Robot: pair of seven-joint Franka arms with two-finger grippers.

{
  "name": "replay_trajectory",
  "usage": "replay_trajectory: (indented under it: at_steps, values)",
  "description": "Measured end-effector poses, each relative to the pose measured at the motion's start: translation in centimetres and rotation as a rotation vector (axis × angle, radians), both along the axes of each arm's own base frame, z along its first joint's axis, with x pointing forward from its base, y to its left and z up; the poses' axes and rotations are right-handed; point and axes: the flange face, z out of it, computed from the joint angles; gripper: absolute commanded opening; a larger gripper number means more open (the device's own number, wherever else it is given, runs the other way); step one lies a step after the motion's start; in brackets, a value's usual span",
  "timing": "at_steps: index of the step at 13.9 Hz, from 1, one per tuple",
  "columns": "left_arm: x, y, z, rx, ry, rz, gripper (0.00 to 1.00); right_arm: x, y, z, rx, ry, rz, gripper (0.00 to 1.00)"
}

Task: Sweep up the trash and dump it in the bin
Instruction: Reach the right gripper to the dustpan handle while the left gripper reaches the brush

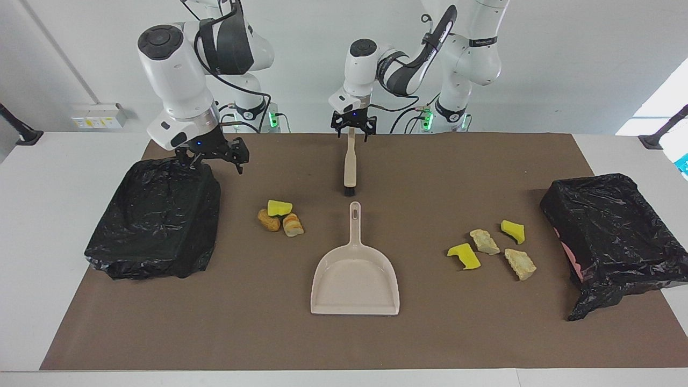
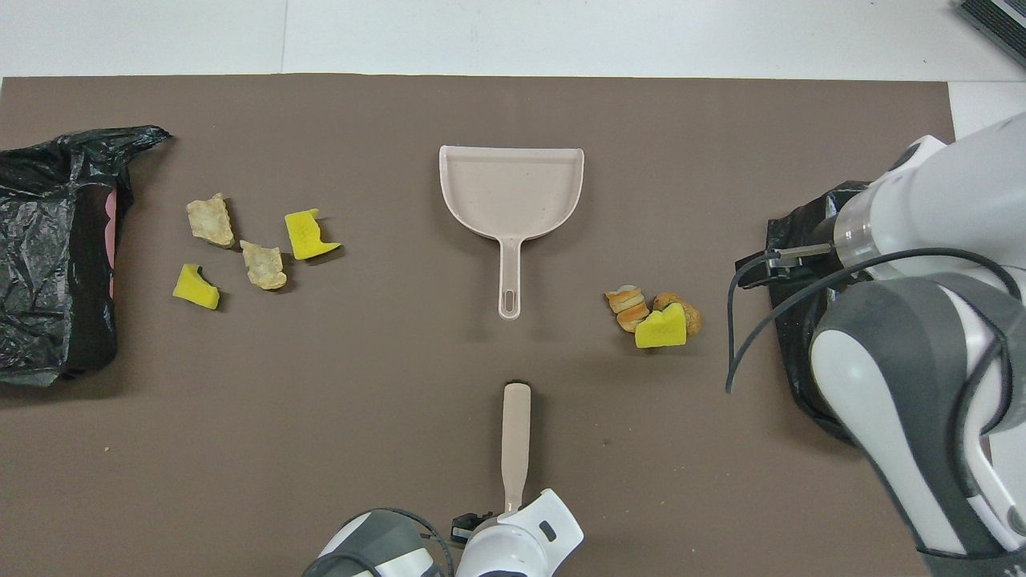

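Observation:
The trash lies in two groups on the brown mat. A yellow sponge piece and two orange-brown lumps lie toward the right arm's end. Two yellow pieces and two beige foam lumps lie toward the left arm's end. The beige dustpan lies mid-table, handle toward the robots. The beige hand brush lies nearer the robots, bristles toward the dustpan. My left gripper is open, its fingers either side of the brush handle's end. My right gripper is open and empty over the black-bagged bin.
A second black-bagged bin stands at the left arm's end, with pink showing under the bag. In the overhead view the right arm covers most of the bin beneath it. Bare mat lies between the dustpan and each trash group.

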Motion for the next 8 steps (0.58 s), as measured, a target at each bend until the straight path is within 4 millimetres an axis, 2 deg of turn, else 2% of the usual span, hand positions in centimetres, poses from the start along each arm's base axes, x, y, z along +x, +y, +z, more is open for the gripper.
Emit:
replay_trajectory:
  at_steps: [3,4,5,6,8]
  values:
    - [0.5,0.0,0.3,-0.008,-0.003,0.011,0.50,1.5,3.6,-1.7,0.005,-0.013,0.003,1.00]
    - [0.7,-0.2,0.6,-0.015,-0.007,0.017,0.44,2.0,5.5,-2.7,0.003,-0.002,0.012,1.00]
    - [0.8,-0.3,0.9,-0.021,-0.010,0.020,0.25,2.5,7.1,-3.8,0.001,0.008,0.014,1.00]
    - [0.9,-0.4,1.1,-0.024,-0.012,0.021,0.00,3.1,8.6,-5.0,0.000,0.015,0.016,1.00]
    - [1.0,-0.5,1.2,-0.025,-0.012,0.024,0.00,4.2,12.5,-7.0,-0.002,0.021,0.011,1.00]
